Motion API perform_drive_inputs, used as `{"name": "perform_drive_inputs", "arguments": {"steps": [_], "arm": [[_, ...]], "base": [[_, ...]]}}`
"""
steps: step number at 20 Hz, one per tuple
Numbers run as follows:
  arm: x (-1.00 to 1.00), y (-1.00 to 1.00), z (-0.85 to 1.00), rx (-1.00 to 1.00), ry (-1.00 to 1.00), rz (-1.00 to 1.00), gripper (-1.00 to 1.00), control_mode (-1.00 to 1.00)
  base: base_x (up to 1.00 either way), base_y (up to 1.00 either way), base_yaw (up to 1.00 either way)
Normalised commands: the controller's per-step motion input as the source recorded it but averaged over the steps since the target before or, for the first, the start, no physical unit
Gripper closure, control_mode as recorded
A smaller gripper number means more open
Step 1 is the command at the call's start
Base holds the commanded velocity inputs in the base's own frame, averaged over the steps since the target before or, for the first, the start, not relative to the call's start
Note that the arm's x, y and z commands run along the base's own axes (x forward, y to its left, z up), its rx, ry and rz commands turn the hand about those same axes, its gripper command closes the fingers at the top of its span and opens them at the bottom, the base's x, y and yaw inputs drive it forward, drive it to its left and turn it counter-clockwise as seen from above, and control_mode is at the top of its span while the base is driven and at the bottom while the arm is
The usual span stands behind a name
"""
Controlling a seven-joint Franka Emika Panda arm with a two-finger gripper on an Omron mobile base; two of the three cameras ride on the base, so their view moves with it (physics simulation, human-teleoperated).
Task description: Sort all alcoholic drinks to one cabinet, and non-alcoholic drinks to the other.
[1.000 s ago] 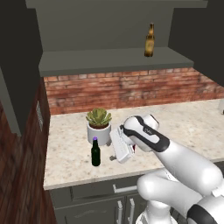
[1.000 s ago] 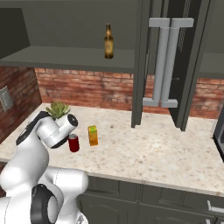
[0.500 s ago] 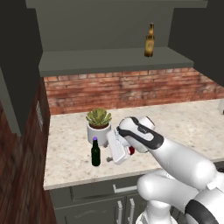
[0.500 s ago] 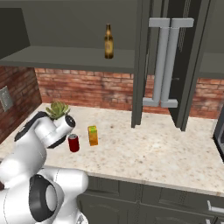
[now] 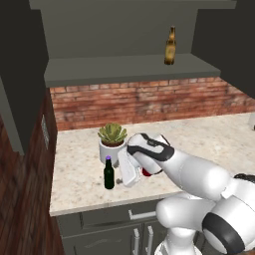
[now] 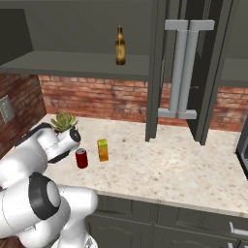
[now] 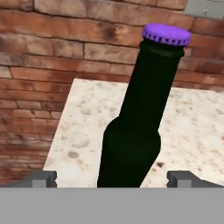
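Fingers [image 7: 112, 178] spread wide apart, 1 tip [image 7: 43, 178] low on each side of the green bottle [image 7: 135, 118], nothing clamped. Bottle upright on the counter [image 5: 79, 169] between the 2 tips, purple cap above them, brick wall beyond; whether the tips touch the glass cannot be told. From the left base view, fingers [image 5: 119, 174] level with the bottle's lower body, just beside it. Potted plant [image 5: 112, 142] just behind the bottle and the fingers. Red can [image 6: 82, 158] on the far side of the hand from the bottle, with the orange carton [image 6: 102, 150] just beside the can, both upright on the counter. Brown bottle [image 6: 120, 46] upright on the cabinet shelf [image 6: 72, 65], well above the fingers. Second cabinet with door [image 6: 186, 72] open, far off to the right of the can and carton.
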Motion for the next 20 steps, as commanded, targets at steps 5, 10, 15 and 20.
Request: {"name": "perform_drive_inputs", "arguments": {"steps": [5, 10, 15, 20], "arm": [[0.37, 0.0, -0.08, 0.0, 0.0, -0.03, -1.0, -1.0], [0.17, 0.01, -0.09, 0.0, 0.0, -0.01, -1.0, -1.0], [0.0, 0.1, -0.05, 0.0, 0.0, 0.0, -1.0, -1.0], [-0.02, 0.13, -0.02, 0.0, 0.0, 0.0, -1.0, -1.0]], "base": [[0.0, 0.0, 0.0], [0.0, 0.0, 0.0], [0.0, 0.0, 0.0], [0.0, 0.0, 0.0]]}}
